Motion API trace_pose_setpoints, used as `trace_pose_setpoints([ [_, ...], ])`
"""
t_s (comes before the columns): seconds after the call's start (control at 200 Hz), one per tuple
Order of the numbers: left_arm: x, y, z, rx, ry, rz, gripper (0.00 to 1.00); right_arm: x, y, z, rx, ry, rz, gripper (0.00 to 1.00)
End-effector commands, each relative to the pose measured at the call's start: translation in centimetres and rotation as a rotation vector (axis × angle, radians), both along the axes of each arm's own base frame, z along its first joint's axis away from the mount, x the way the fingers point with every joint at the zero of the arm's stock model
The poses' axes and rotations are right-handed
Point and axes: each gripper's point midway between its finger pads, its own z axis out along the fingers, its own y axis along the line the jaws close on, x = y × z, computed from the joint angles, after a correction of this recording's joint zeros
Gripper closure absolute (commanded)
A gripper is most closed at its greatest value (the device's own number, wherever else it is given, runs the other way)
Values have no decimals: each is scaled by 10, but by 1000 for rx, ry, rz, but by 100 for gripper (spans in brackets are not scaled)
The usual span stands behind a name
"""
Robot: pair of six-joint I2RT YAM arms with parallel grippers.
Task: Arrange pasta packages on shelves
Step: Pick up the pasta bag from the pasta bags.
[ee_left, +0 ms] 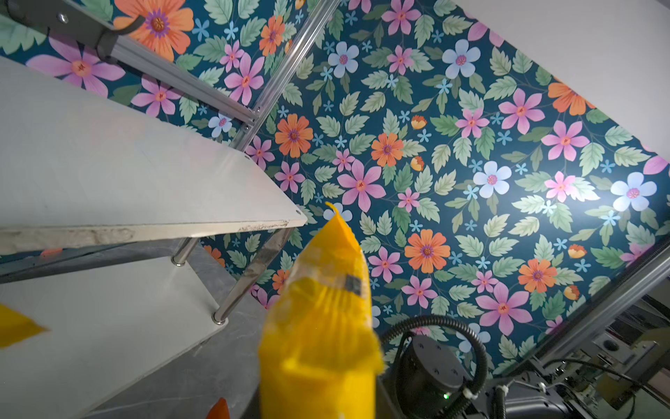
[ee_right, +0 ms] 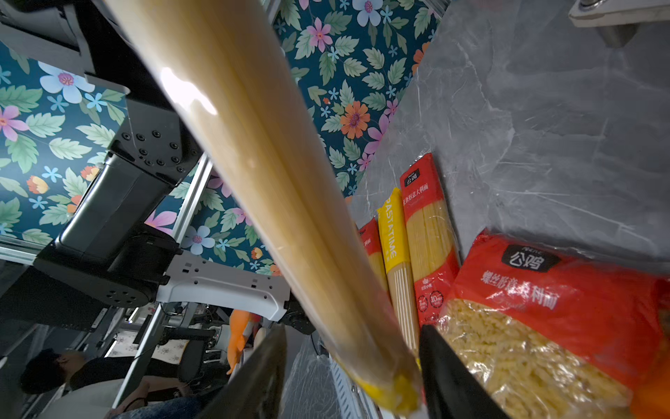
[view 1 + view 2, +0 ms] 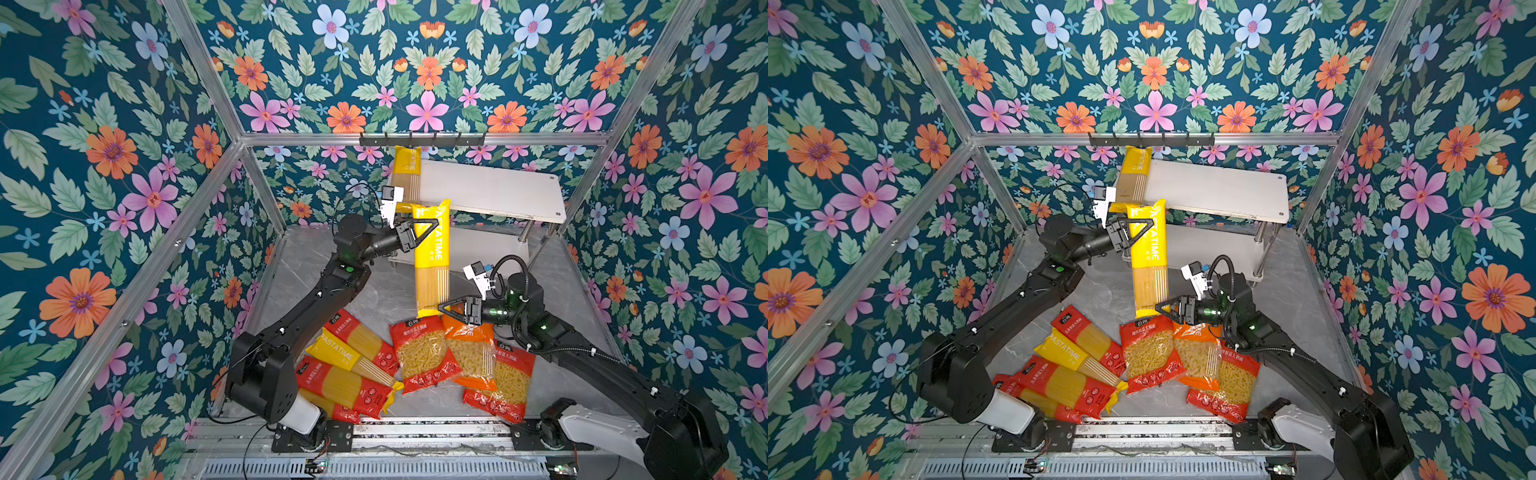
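Left gripper (image 3: pixel 432 227): your jaws are clamped on the yellow spaghetti pack (image 3: pixel 431 257) near its top end.
Right gripper (image 3: pixel 443 308): your jaws stand apart around its bottom end.
Pack: held in the air, before the rack (image 3: pixel 498 191), at its left front corner.

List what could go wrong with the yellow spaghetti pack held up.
1. Only the left gripper clamps the held pack, near its top; the right gripper stands open around its bottom end, so it could swing or slip.
2. Its top looks close to the edge of the upper shelf and the pack lying there; it might snag or knock that.
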Motion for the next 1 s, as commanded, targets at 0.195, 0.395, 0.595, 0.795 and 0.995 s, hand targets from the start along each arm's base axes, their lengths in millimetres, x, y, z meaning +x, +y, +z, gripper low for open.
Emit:
trace_pose_setpoints([
  [0.195, -2, 4, 40, -146, -32, -25, 100, 16, 6, 42, 96, -139, -17, 40],
  [0.395, -1, 4, 39, -158, -23, -39, 100, 23, -1, 72, 203, -180, 16, 55],
  [0.595, 12, 8, 35, -158, -4, -18, 100, 18, 0, 83, 256, -183, 50, 80],
  [0.795, 26, 19, 35, -160, 6, 20, 63, 20, -3, 101, 280, -195, 27, 93],
  [0.995, 47, 68, 24, -130, 51, 187, 32, 39, -15, 141, 309, -183, -26, 100],
])
